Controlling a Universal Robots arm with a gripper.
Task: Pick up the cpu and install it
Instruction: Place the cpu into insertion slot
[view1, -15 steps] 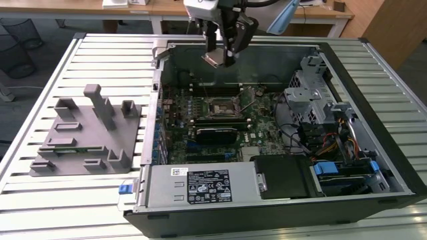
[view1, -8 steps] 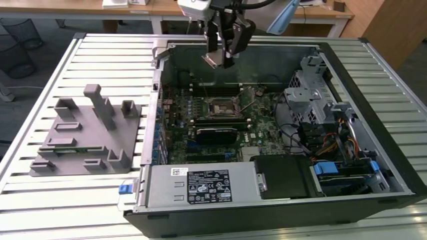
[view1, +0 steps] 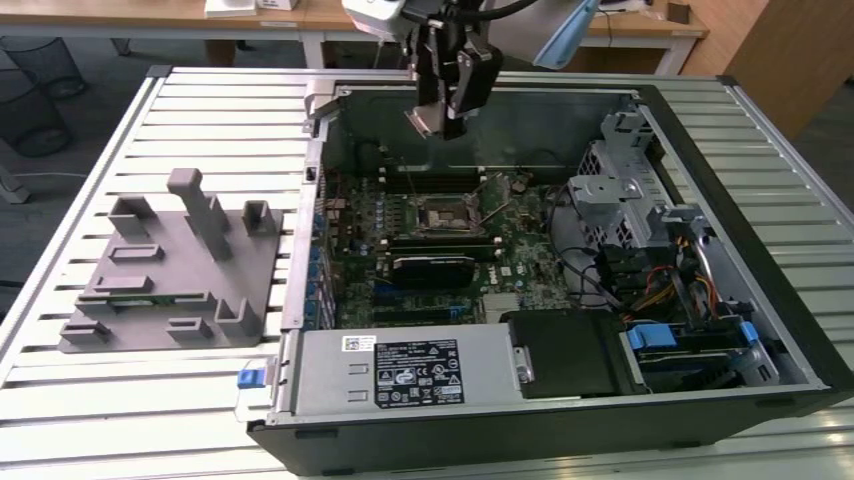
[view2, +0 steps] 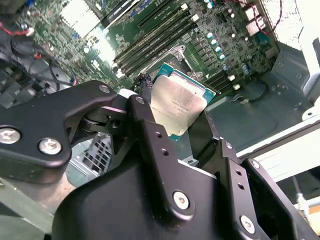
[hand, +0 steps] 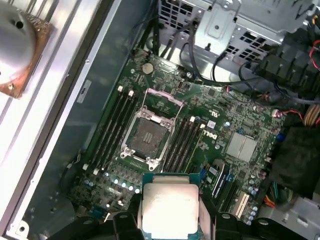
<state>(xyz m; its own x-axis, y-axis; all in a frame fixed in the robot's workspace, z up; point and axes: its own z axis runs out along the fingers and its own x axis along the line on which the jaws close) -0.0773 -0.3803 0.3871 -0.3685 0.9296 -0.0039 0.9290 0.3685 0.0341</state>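
Claw (view1: 441, 122): pinching cpu (hand: 169, 207) by two opposite edges, holding it tilted in air above open computer case (view1: 561, 120); open, empty socket (hand: 149, 136) on motherboard (hand: 225, 107) lying below claw, well apart, no contact yet.

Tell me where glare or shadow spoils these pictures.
Second wrist view: glare whitens part of the motherboard. First wrist view: the cpu looks washed out, its metal top pale. Exterior view: the socket lies dim, in shade inside the computer case.
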